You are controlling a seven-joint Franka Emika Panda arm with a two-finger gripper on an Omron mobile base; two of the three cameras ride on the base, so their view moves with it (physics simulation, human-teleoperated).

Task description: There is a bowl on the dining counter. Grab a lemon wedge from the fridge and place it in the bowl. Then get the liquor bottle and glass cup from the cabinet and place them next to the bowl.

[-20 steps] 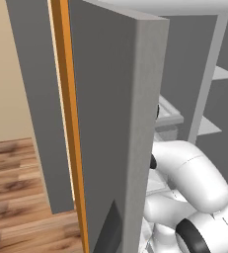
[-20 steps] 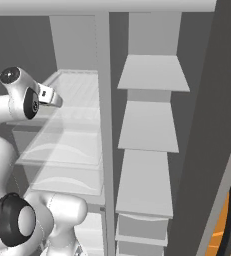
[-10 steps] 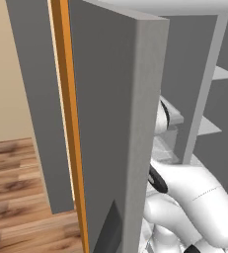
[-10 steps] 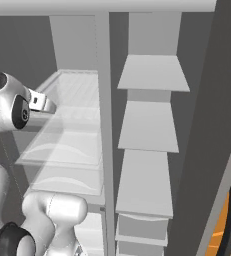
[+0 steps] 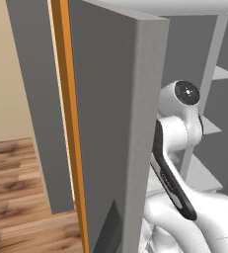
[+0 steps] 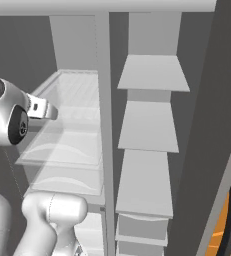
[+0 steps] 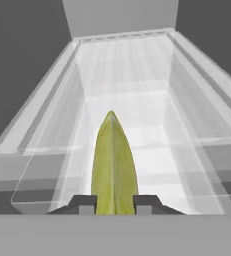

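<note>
Left base view: the white arm [image 5: 184, 148] rises at 4 o'clock beside the open fridge door [image 5: 110, 123]; right base view: it reaches toward a clear fridge shelf [image 6: 69, 135] at 9 o'clock. Hand view: the gripper [image 7: 114, 202] at 6 o'clock is pinched narrowly on the lemon wedge [image 7: 113, 165], which points to 12 o'clock over the shelf.

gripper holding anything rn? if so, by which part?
Yes: the lemon wedge, pinched between the gripper fingertips at its near end, its pointed tip sticking out over the clear fridge shelf.
</note>
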